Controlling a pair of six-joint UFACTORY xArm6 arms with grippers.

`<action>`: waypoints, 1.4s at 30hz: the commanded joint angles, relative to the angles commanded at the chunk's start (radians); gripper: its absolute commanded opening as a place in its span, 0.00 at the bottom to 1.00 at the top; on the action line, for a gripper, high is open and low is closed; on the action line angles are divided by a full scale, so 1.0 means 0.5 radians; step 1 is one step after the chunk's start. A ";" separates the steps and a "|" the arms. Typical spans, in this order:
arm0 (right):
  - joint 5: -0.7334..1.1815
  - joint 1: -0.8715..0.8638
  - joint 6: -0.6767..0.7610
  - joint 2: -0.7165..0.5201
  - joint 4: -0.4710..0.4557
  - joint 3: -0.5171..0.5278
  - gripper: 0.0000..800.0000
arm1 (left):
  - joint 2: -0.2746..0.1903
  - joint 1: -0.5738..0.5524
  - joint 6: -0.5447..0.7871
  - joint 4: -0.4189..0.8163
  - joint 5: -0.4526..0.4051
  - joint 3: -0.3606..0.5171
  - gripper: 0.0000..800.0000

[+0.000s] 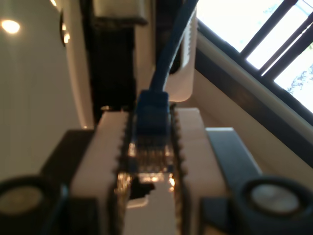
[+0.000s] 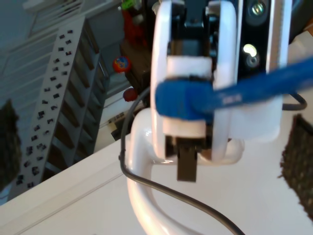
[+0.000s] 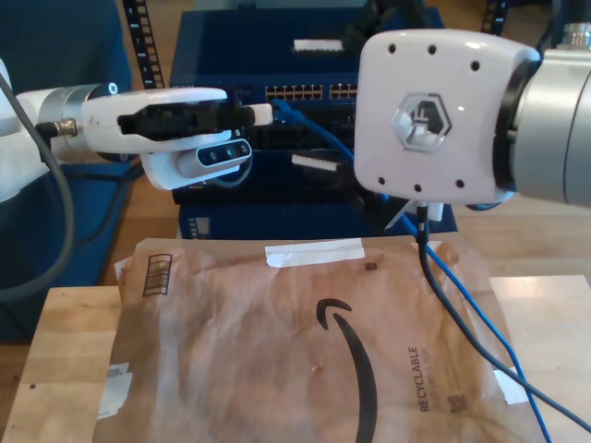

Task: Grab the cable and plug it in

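In the first wrist view my first claw [image 1: 149,161] is clamped on the clear plug of the cable [image 1: 168,54], window bars beyond. The second wrist view has my second claw [image 2: 188,115] open in front of the blue cable. In the exterior view a brown paper package [image 3: 277,341] covers the table [image 3: 65,341], and the cable runs past its right edge.

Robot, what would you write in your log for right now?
step: holding | my first gripper: end effector shut on the cable at its clear plug | plugged in: cannot tell
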 joint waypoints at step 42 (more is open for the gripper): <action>-0.107 0.095 0.012 0.006 0.006 0.049 0.32 | 0.003 -0.006 -0.028 -0.049 0.077 -0.009 0.01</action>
